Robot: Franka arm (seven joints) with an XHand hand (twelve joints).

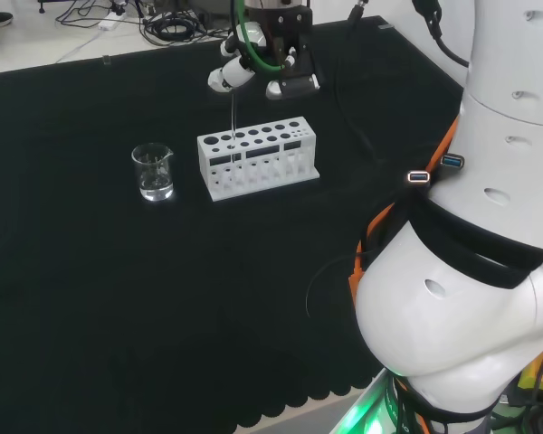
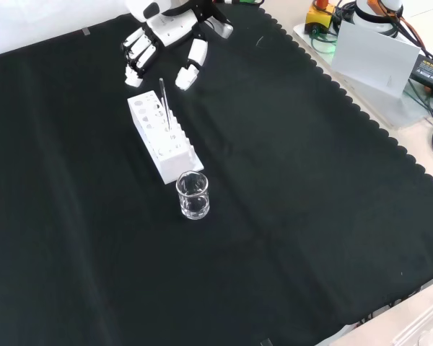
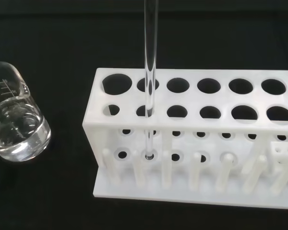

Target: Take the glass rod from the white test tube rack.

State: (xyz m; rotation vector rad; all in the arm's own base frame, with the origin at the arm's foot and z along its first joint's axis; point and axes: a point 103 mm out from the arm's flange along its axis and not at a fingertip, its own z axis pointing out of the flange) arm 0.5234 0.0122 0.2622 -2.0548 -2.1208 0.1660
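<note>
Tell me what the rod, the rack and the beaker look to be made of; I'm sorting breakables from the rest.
Rod: clear and glossy, seemingly glass; the rack's holes show through it.
Rack: opaque matte white, probably plastic, with moulded-looking pegs and round holes.
Beaker: transparent with printed graduations and clear liquid inside; glass or clear plastic, the look leaves it open.

Glass rod (image 3: pixel 150 72) upright in rack (image 3: pixel 192 143) (beaker (image 3: pixel 14 120) beside)

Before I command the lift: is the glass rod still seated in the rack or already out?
Seated: the glass rod stands upright through a hole of the white rack, tip at the base.
</note>
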